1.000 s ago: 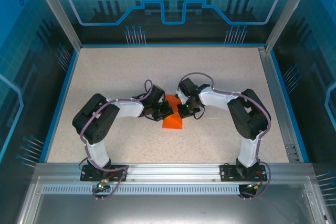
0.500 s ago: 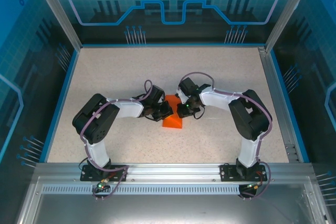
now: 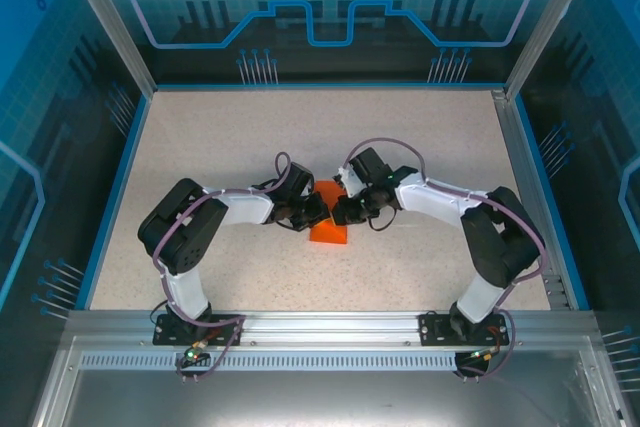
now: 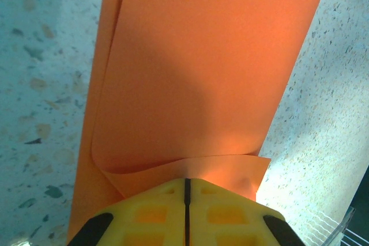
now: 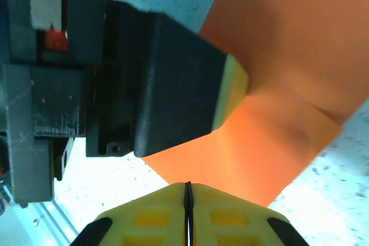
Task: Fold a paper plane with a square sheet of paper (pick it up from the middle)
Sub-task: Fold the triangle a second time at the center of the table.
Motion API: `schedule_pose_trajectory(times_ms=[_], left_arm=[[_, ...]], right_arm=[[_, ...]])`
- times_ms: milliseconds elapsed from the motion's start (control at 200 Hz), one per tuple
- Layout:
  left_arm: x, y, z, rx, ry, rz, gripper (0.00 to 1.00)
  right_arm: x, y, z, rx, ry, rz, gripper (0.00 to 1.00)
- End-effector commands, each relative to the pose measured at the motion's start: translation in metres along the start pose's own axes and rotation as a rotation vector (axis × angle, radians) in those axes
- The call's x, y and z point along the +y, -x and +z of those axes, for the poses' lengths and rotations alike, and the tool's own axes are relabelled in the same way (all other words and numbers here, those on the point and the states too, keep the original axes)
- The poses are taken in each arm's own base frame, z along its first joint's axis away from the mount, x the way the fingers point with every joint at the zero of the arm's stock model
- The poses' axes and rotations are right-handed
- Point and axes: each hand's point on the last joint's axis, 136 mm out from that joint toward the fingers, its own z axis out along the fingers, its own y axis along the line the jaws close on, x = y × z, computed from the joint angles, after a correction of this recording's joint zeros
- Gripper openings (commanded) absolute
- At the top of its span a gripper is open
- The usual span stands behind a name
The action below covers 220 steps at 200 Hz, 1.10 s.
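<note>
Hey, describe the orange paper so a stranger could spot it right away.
Look near the middle of the speckled table. There the left tool and right tool meet at the folded orange paper, the only orange thing on the table.

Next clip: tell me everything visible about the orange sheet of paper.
The square sheet of paper is thin, matte and bright orange, already folded into a smaller layered wedge with overlapping edges and a curled flap. It sits mid-table on the speckled tabletop, between the two arms. The left gripper is shut with the flap pressed down under its tips. The right gripper is shut at the paper's other side, though whether it actually holds paper is unclear.
</note>
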Motion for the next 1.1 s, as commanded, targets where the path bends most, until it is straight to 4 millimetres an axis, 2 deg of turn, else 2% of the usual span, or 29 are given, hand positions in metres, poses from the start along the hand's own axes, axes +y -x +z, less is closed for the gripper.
schedule_pose_trajectory(times_ms=[0,240,455,690,910,1095], left_arm=[[0.033,-0.010,0.006,0.028,0.097,-0.023,0.08],[0.033,-0.010,0.006,0.029,0.096,-0.023,0.08],[0.032,-0.010,0.006,0.030,0.095,-0.020,0.08],[0.034,-0.011,0.006,0.029,0.101,-0.020,0.08],[0.036,-0.011,0.006,0.029,0.105,-0.023,0.08],[0.036,-0.011,0.007,0.031,0.107,-0.021,0.08]], right_arm=[[0.006,-0.011,0.015,0.055,0.069,0.056,0.08],[0.000,-0.019,0.034,0.116,0.087,0.107,0.07],[-0.018,-0.026,0.041,0.144,0.015,0.134,0.08],[-0.041,-0.044,0.049,0.190,-0.054,0.160,0.08],[-0.054,-0.060,0.055,0.225,-0.076,0.197,0.08],[-0.039,-0.051,0.043,0.185,-0.024,0.183,0.09]])
